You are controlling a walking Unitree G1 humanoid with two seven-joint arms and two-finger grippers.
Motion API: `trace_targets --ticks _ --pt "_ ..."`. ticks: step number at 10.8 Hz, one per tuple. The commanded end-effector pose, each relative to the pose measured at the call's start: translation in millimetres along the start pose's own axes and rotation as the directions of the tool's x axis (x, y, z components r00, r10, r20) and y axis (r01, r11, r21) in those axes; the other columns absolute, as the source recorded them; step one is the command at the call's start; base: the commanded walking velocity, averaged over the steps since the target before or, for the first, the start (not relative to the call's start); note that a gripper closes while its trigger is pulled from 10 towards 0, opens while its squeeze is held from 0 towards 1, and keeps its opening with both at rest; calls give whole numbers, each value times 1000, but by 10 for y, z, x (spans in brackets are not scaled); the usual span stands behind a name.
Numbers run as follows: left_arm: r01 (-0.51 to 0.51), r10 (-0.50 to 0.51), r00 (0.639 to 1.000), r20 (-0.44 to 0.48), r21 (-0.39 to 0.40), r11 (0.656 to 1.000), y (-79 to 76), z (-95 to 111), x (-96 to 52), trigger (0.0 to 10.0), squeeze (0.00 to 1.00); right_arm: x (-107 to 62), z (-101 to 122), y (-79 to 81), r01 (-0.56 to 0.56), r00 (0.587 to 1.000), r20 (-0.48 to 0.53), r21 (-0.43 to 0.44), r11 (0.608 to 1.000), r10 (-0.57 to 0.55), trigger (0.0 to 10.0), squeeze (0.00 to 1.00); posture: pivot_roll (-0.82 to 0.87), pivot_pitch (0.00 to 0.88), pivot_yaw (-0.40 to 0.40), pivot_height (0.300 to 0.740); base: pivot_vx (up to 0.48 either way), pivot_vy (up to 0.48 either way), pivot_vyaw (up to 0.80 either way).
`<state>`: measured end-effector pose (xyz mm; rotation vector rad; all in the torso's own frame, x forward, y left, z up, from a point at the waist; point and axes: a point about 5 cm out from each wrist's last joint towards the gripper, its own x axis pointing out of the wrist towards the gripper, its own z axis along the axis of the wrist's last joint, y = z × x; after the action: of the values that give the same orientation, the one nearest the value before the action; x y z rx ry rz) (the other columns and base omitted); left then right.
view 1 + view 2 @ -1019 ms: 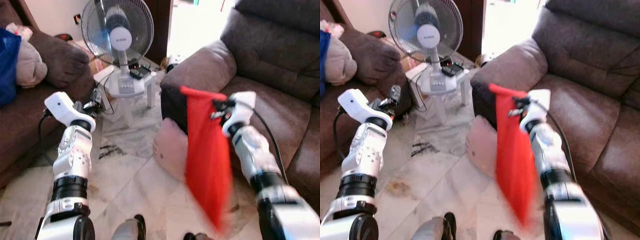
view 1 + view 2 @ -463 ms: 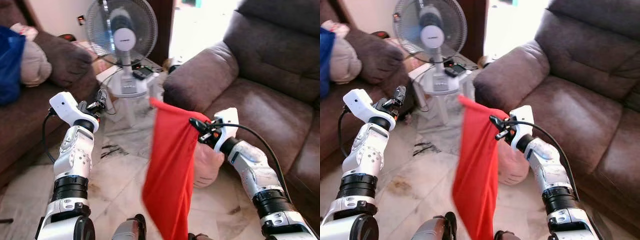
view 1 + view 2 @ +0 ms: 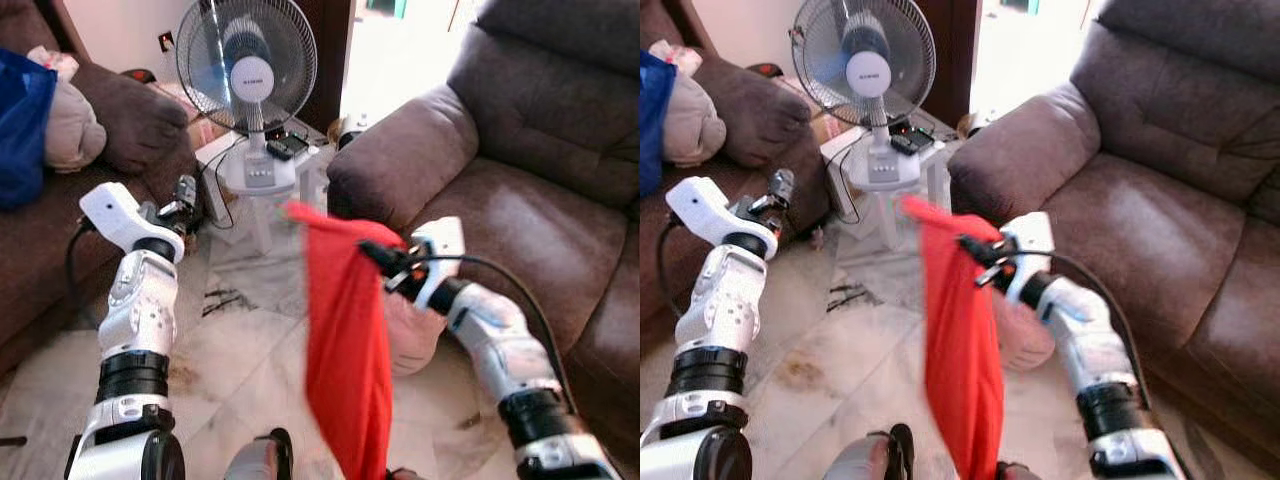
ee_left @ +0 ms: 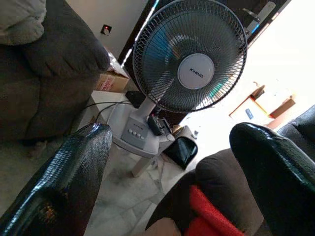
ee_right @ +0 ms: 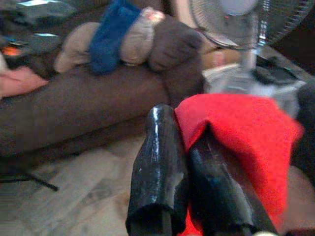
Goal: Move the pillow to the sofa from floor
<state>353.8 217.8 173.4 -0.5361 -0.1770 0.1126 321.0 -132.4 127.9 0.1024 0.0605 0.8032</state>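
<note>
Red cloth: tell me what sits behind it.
Behind the red cloth, held up by the right claw, a pink pillow rests on the floor against the sofa; its left part is covered.

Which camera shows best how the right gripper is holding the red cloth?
The right wrist view: both black fingers lie pressed together, with the red cloth pinched between them. In the eye views the right gripper holds the cloth's top edge while the rest hangs down. The left wrist view catches just a red corner.

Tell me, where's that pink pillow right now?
The pink pillow sits on the floor against the front of the brown sofa on the robot's right, partly hidden behind the red cloth hanging from the right gripper.
</note>
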Motion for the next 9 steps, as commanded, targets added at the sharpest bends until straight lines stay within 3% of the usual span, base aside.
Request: trace_targets --ticks 1,3,6,7,8,9 --pt "-11 11 1000 7 25 1000 14 23 4 10000 0 66 373 107 -80 985 149 -76 994 90 10000 0 77 68 -20 740 0 0 0" --pt "-1 1 1000 8 29 1000 10 23 -9 10000 0 81 449 275 -205 959 184 -77 976 216 10000 0 78 68 -24 740 0 0 0" --pt "67 -67 998 -22 12 998 -62 5 -5 10000 0 60 489 354 -275 939 196 -70 959 283 10000 0 80 69 -26 740 0 0 0" --pt "36 -37 999 -33 -40 999 -47 4 15 10000 0 47 494 372 -294 934 192 -72 953 303 10000 0 80 73 -26 740 0 0 0" --pt "-53 38 996 -86 -175 983 21 -17 49 10000 1000 23 507 410 -325 924 190 -76 943 333 10000 0 80 76 -23 740 0 0 0" --pt "-138 97 981 -167 -255 957 100 -86 67 10000 1000 2 524 447 -352 913 192 -79 933 361 10000 0 80 76 -23 740 0 0 0"
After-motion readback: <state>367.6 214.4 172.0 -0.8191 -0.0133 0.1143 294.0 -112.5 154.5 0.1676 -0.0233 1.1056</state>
